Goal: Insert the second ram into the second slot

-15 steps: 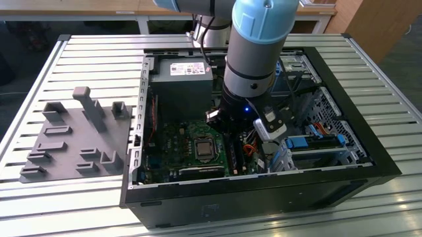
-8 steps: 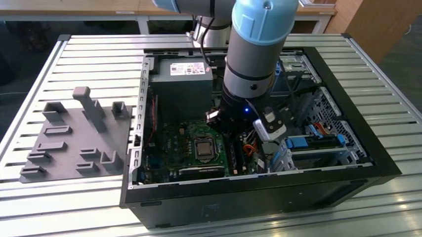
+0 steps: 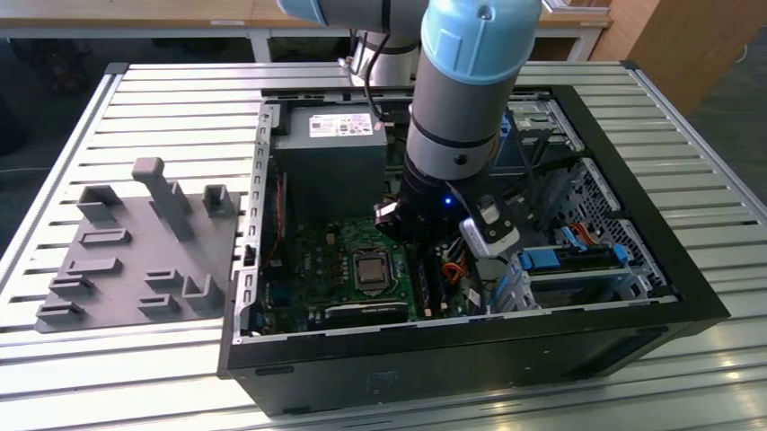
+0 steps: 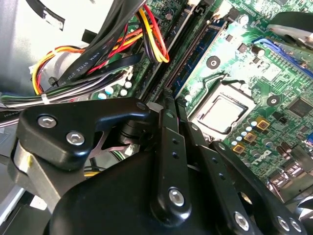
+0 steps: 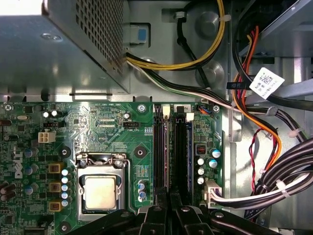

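Note:
My gripper [image 3: 414,241] reaches down into the open computer case [image 3: 671,296], over the memory slots to the right of the processor socket in the exterior view. In both wrist views its black fingers [image 5: 155,215] come together at the near end of the slots. The second ram [image 5: 166,152] shows edge-on as a thin dark strip running from between the fingertips along one slot. A parallel slot [image 5: 184,152] with a blue edge lies right beside it. The gripper [image 5: 169,198] [image 4: 174,111] looks shut on the strip. How deep the ram sits in its slot is hidden.
The power supply box [image 3: 336,153] stands just behind the slots. The processor socket [image 5: 100,191] lies beside them. Cable bundles [image 5: 264,147] hang close on the other side. Blue drive-bay clips [image 3: 563,256] sit at the exterior view's right. A grey fixture plate [image 3: 132,260] lies outside the case.

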`<state>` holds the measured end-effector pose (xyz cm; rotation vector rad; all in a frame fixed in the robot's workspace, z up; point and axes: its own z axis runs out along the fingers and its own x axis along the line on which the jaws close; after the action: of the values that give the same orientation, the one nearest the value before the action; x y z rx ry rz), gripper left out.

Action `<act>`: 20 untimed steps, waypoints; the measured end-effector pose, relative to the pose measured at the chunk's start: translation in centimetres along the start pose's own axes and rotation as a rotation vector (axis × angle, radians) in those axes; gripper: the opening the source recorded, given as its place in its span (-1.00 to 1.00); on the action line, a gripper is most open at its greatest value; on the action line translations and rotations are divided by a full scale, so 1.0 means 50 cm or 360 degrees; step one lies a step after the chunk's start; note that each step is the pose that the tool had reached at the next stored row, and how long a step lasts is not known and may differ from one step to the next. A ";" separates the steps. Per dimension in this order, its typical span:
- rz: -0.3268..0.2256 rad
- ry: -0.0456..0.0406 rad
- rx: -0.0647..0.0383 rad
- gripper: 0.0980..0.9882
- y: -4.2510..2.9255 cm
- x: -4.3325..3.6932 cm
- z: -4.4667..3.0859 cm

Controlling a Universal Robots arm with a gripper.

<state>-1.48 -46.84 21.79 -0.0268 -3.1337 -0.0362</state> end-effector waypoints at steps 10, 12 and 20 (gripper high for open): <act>0.0001 0.0000 0.0000 -0.91 0.000 0.000 0.005; 0.0001 0.0000 0.0000 -0.91 0.000 0.000 0.006; 0.0001 0.0000 0.0001 -0.89 0.000 0.000 0.006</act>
<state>-1.48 -46.84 21.50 -0.0278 -3.1337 -0.0356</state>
